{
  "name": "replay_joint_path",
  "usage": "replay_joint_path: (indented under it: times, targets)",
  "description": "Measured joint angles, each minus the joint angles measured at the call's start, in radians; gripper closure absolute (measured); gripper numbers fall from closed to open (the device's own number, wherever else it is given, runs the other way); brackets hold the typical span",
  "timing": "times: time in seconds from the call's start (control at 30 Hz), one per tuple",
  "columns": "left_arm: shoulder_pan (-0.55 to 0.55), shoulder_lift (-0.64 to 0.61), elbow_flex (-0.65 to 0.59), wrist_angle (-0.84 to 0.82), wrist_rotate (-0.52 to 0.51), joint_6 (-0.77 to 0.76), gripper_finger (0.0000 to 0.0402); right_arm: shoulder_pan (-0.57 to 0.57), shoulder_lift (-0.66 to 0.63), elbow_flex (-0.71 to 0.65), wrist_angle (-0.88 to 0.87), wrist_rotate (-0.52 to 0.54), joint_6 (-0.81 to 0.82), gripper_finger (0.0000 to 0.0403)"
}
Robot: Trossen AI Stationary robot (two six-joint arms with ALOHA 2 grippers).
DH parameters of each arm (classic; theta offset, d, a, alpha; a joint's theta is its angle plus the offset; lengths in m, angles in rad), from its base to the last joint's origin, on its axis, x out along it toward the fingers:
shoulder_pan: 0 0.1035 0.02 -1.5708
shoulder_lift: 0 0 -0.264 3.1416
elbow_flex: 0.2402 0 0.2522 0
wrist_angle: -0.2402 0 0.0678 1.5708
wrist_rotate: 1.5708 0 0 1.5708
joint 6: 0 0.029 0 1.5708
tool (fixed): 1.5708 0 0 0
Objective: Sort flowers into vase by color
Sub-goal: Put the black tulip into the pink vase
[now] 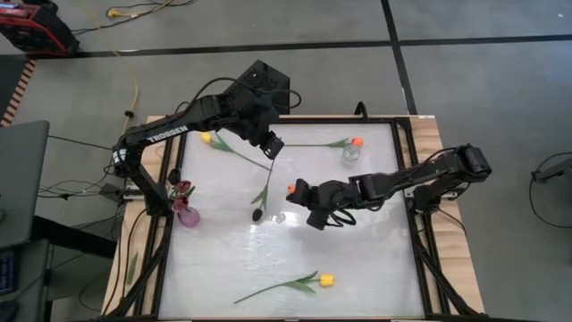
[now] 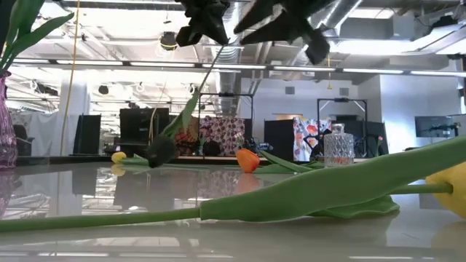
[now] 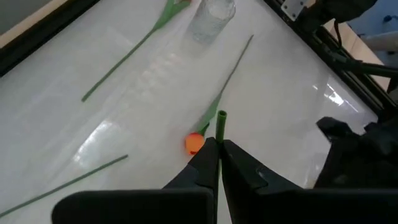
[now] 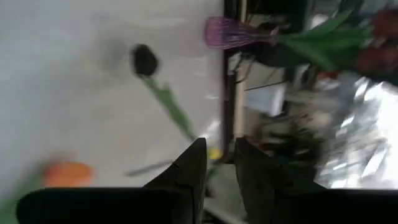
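My left gripper (image 1: pixel 273 146) is over the far middle of the table, shut on the stem of a dark maroon tulip (image 1: pixel 257 215) that hangs head down. My right gripper (image 1: pixel 310 207) hovers near the table's centre, fingers a narrow gap apart (image 4: pixel 219 155), touching nothing. An orange tulip head (image 1: pixel 291 189) lies on the table beside it. A pink vase (image 1: pixel 188 216) at the left edge holds dark red flowers. A clear vase (image 1: pixel 351 154) stands at the far right, an orange tulip (image 1: pixel 357 141) lying beside it. Yellow tulips lie at the far left (image 1: pixel 206 138) and near edge (image 1: pixel 326 281). My left gripper pinches the maroon tulip's stem just below its cut end (image 3: pixel 221 117), which sticks out past the fingertips. The fingers come from above, across the stem. The tulip hangs below them, slanting, head (image 2: pixel 161 151) lowest and close to the table; whether it touches, I cannot tell.
A black frame (image 1: pixel 407 170) runs around the white table top. The near half of the table holds only the yellow tulip and its long stem (image 1: pixel 268 290). Both arms are close together over the centre.
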Motion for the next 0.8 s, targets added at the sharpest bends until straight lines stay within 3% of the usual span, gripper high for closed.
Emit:
replay_joint_path:
  times: [0.23, 0.4, 0.63, 0.8]
  targets:
    - [-0.001, 0.000, 0.000, 0.029, 0.087, -0.041, 0.0402, -0.056, 0.081, -0.001, 0.143, 0.076, -0.247, 0.0288]
    - [-0.003, 0.000, 0.000, 0.032, 0.119, -0.054, 0.0402, -0.094, 0.181, -0.001, 0.331, 0.191, -0.400, 0.0257]
    - [-0.005, 0.000, 0.000, 0.010, 0.108, -0.038, 0.0401, -0.100, 0.241, -0.002, 0.440, 0.213, -0.445, 0.0226]
    - [-0.005, 0.000, 0.000, 0.010, 0.108, -0.032, 0.0401, -0.100, 0.254, -0.001, 0.464, 0.203, -0.467, 0.0249]
